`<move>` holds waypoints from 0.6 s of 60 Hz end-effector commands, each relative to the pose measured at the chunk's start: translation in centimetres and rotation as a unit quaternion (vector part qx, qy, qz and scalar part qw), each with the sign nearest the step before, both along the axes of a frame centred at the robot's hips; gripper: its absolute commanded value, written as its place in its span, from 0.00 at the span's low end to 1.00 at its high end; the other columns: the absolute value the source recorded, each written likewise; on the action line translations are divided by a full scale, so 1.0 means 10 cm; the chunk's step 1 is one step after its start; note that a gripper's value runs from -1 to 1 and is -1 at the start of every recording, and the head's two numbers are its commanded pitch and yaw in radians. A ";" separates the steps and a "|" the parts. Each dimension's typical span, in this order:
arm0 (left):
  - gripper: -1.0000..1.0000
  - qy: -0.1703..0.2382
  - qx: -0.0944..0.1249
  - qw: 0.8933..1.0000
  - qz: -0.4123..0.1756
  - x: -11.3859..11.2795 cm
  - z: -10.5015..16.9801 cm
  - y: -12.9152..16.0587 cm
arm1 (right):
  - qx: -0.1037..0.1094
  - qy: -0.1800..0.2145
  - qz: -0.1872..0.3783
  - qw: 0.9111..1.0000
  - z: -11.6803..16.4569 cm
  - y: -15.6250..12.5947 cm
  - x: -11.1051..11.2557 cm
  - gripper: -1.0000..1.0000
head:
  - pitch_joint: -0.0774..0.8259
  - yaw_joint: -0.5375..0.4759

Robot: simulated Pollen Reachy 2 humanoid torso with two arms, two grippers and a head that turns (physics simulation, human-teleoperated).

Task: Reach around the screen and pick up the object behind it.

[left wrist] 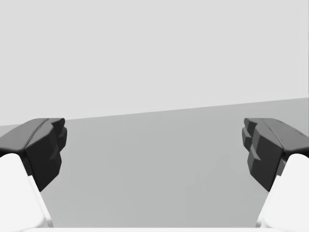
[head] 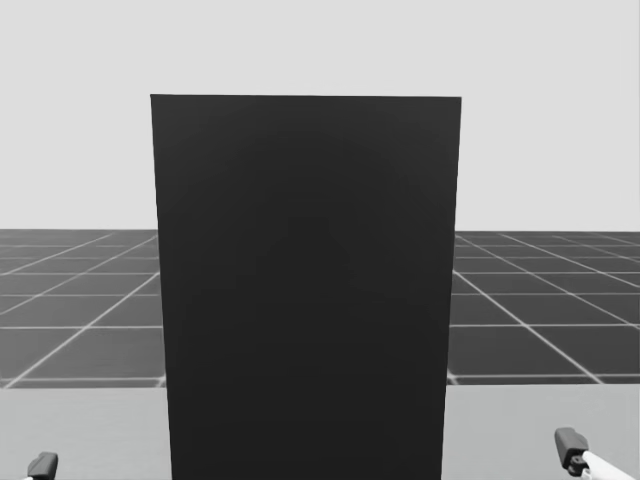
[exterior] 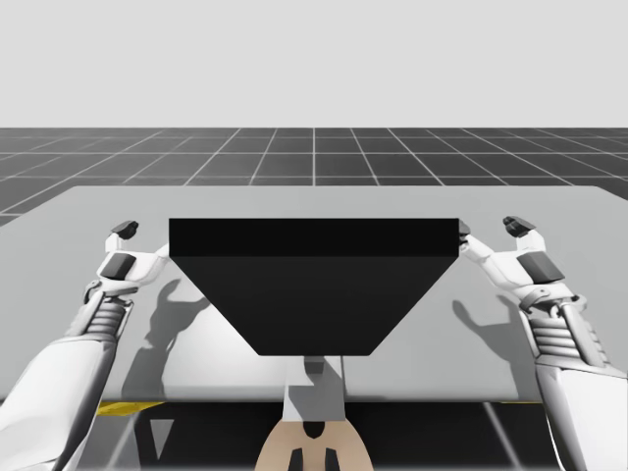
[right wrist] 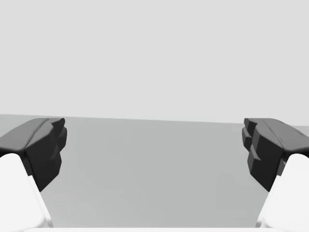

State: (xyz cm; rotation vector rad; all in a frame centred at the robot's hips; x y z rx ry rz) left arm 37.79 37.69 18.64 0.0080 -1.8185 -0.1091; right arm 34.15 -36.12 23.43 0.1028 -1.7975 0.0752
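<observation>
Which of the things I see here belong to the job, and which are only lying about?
Belong to the job: black screen, standing mid-table; left gripper, jaws open, beside the screen's left edge; right gripper, jaws open, beside its right edge.
Only surroundings: grey table; dark grid floor beyond it.

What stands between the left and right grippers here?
The black screen stands between the left gripper and right gripper; the high view shows it.

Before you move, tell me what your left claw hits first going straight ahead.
The way looks free: ahead of my left claw lies bare table up to its far edge. The screen stands beside it, apparently out of that line, though depth is unclear.
</observation>
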 end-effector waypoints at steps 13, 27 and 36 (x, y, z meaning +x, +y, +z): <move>0.00 0.036 0.028 0.997 -0.057 -0.04 -0.03 -0.04 | -0.066 0.042 0.108 0.991 -0.14 0.13 -0.07 0.00 | 0.09 0.50; 0.00 0.048 0.065 0.957 -0.277 -0.44 0.07 -0.17 | -0.057 0.023 0.226 0.972 -0.18 0.10 -0.26 0.00 | 0.11 0.51; 0.00 0.053 0.082 0.938 -0.333 -0.61 0.12 -0.23 | -0.055 0.013 0.270 0.961 -0.22 0.07 -0.36 0.00 | 0.12 0.51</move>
